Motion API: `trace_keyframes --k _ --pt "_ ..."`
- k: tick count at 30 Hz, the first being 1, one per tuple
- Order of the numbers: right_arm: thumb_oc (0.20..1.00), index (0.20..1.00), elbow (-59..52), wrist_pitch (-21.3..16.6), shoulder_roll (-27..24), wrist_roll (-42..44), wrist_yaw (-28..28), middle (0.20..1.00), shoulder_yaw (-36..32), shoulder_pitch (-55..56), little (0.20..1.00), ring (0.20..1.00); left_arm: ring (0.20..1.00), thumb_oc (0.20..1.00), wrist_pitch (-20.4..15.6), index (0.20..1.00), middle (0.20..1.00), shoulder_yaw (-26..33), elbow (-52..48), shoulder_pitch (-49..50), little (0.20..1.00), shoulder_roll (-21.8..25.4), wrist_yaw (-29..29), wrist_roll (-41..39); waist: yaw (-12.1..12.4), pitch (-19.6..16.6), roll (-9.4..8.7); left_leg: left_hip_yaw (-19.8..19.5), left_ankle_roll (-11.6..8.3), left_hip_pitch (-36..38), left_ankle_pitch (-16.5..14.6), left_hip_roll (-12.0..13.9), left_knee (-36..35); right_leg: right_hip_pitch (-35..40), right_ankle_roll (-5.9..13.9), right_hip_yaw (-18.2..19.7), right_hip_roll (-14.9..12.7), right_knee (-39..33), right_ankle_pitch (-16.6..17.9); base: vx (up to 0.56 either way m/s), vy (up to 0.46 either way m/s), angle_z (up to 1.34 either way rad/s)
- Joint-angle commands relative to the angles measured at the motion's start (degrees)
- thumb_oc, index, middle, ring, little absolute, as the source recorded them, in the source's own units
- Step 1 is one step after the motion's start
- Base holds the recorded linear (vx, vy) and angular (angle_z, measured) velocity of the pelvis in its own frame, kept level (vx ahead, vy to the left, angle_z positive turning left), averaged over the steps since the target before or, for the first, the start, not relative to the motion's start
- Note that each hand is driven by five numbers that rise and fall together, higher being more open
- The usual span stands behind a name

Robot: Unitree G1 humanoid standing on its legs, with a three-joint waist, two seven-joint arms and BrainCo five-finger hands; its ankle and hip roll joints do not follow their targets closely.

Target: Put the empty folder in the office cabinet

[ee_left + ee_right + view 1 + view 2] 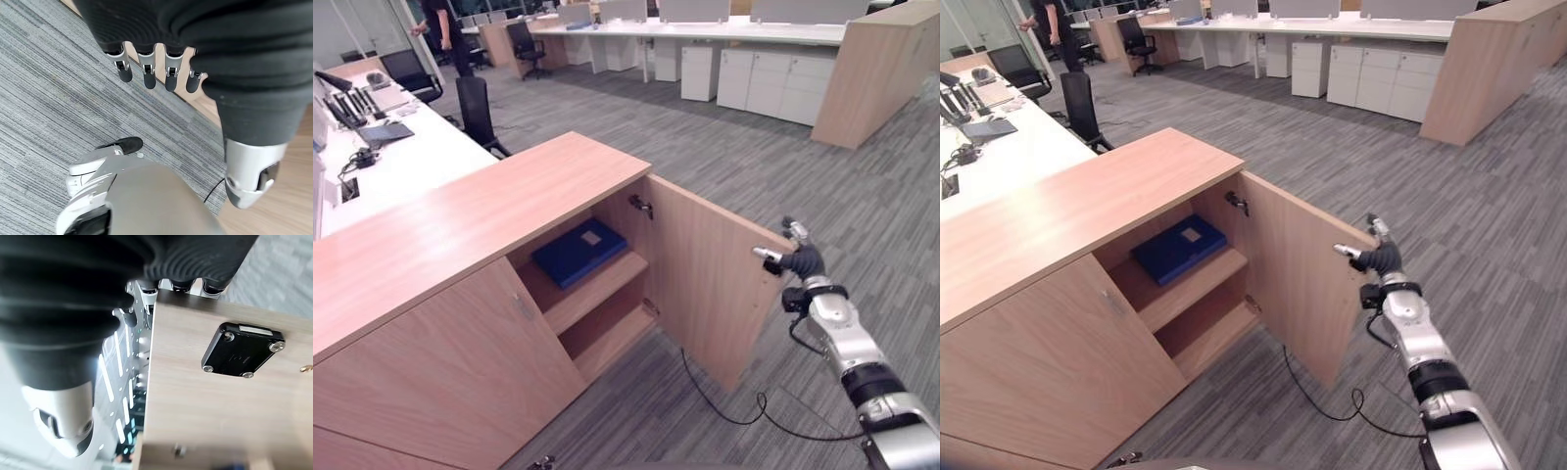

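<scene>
A blue folder point(579, 251) lies flat on the upper shelf inside the wooden office cabinet point(460, 225). The cabinet's right door point(705, 284) stands swung out wide. My right hand point(800, 260) is at the door's free outer edge, fingers straight and resting against it, thumb raised. In the right wrist view the fingers point(146, 296) meet that edge, close to a black plate point(242, 355) screwed to the door. My left hand point(146, 73) hangs over the grey carpet with its fingers straight and holds nothing.
The cabinet's left door point(440, 372) is closed. A lower shelf point(607, 338) sits under the folder. A white desk point(401, 162) with a laptop and black chairs point(475, 108) stands at the left. A person point(445, 29) stands far back. A wooden partition point(876, 69) rises at the right.
</scene>
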Motion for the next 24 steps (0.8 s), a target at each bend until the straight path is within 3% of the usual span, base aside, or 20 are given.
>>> trace_keyframes --k 1,13,22,23,24 --pt "1.000 1.000 4.35 3.72 9.62 3.04 6.01 1.000 6.38 3.31 1.000 1.000 1.000 1.000 -0.54 1.000 1.000 1.63 0.30 -3.62 1.000 3.67 0.90 3.94 3.24 4.86 -5.36 1.14 -1.06 2.55 -4.82 -2.92 0.71 1.35 4.69 3.18 -6.18 0.43 -4.82 0.00 0.000 0.00" --pt "1.000 1.000 -1.54 3.61 12.83 6.31 8.35 1.000 11.03 5.17 1.000 1.000 1.000 1.000 -0.45 1.000 1.000 2.10 0.13 -2.61 1.000 5.03 2.12 6.92 4.48 5.02 -5.56 0.84 -1.82 1.90 -3.91 -2.27 0.71 1.25 4.53 2.08 -5.61 0.42 -5.01 -0.02 -0.011 0.11" --pt "1.000 1.000 -1.13 2.32 13.59 9.44 7.00 1.000 10.87 2.03 1.000 1.000 1.000 1.000 -0.62 1.000 1.000 2.62 -0.66 -2.17 1.000 5.45 2.77 6.47 6.93 6.04 -5.83 -1.63 -3.00 0.03 -2.69 -1.37 1.07 1.63 4.26 -0.85 -5.23 0.38 -5.35 -0.02 -0.034 0.38" --pt "1.000 1.000 -0.90 2.10 13.51 9.85 6.77 1.000 10.67 1.38 1.000 1.000 1.000 1.000 -0.65 1.000 1.000 2.80 -0.88 -2.23 1.000 5.61 2.84 6.22 7.53 6.76 -5.98 -1.56 -3.28 -0.64 -2.48 -0.98 2.34 1.78 4.18 -1.04 -5.31 0.38 -5.38 -0.17 -0.024 0.19" --pt "1.000 1.000 -0.27 1.35 12.50 10.44 5.42 1.000 9.26 -0.13 1.000 1.000 1.000 1.000 -0.53 1.000 1.000 2.38 -1.39 -3.26 1.000 5.62 3.15 5.65 8.01 9.18 -6.73 1.42 -4.42 -5.95 -2.78 -0.62 9.62 2.18 4.14 -3.14 -6.54 0.45 -5.50 -0.17 -0.002 0.20"
